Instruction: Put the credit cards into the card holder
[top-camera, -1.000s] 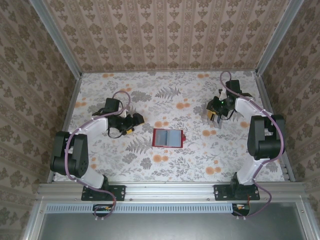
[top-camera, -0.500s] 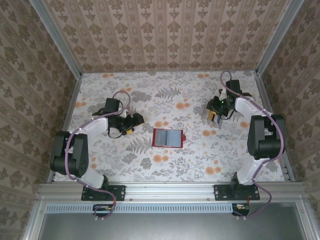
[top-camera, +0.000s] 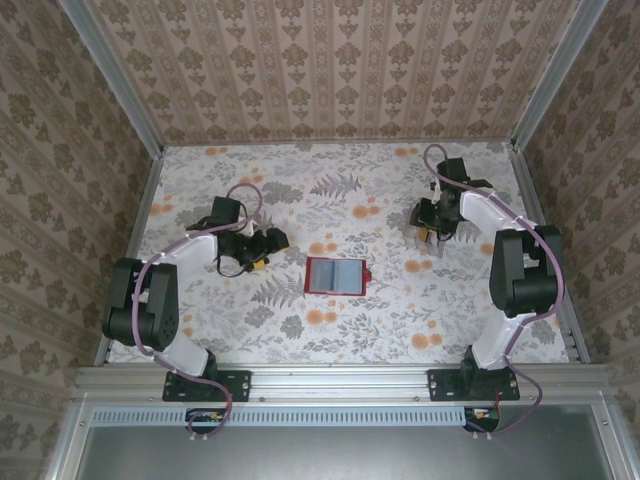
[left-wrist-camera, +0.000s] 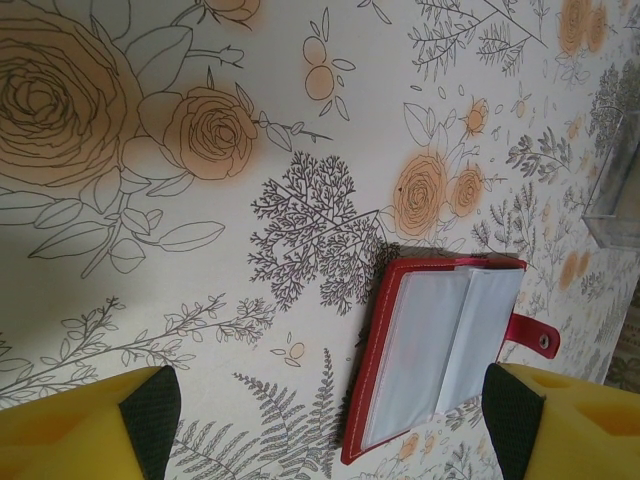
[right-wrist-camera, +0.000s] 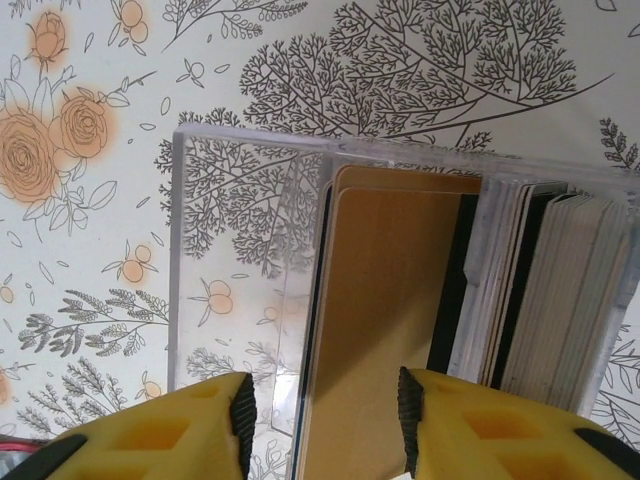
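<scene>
The card holder (top-camera: 335, 275) lay open and flat near the middle of the flowered desk (top-camera: 300, 190), its greyish see-through pockets facing up and its red snap tab (left-wrist-camera: 531, 336) sticking out on the right side. Off to the right of the holder and a little farther back, well apart from it, stood a small clear box (right-wrist-camera: 230, 300) with the credit cards (right-wrist-camera: 390, 330) in it: one tan card lay face up in the nearer part, and a tight stack stood on edge against the box's side. The right end effector (right-wrist-camera: 320, 400) hung directly over that box, its yellow fingers (right-wrist-camera: 200, 420) partly spread with the tan card showing in the gap; I could not tell whether they touched it. To the left of the holder, near it but clear of it, the left end effector (top-camera: 270, 243) pointed toward the holder, spread wide and holding nothing, with bare desk and the holder's red edge between its tips.
</scene>
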